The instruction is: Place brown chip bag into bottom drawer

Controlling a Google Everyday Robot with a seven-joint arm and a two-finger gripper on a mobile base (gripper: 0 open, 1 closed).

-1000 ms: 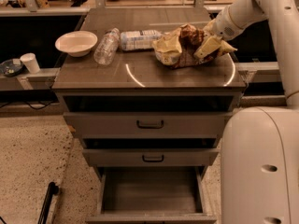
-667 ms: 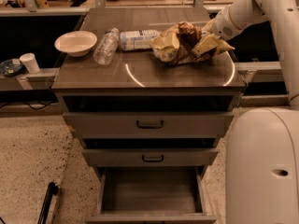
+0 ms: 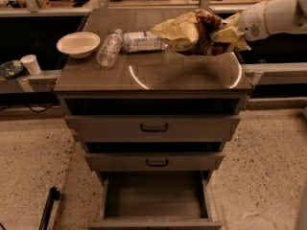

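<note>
The brown chip bag (image 3: 189,32), wrinkly with pale tan-yellow ends, hangs tilted a little above the right rear of the cabinet top and casts a shadow on it. My gripper (image 3: 226,31) comes in from the right on a white arm and is shut on the bag's right end. The bottom drawer (image 3: 153,200) is pulled open at the foot of the cabinet, and its plain grey floor is bare. It lies well below and in front of the gripper.
A white bowl (image 3: 78,44) and two clear water bottles (image 3: 109,47) (image 3: 141,41) sit on the cabinet top's left half. The top drawer (image 3: 153,127) and middle drawer (image 3: 156,162) stand slightly ajar. A paper cup (image 3: 32,63) stands on the left ledge. A black pole (image 3: 48,207) lies on the floor.
The gripper has lifted the chip bag up off the cabinet top. The white robot body at the lower right has left the view.
</note>
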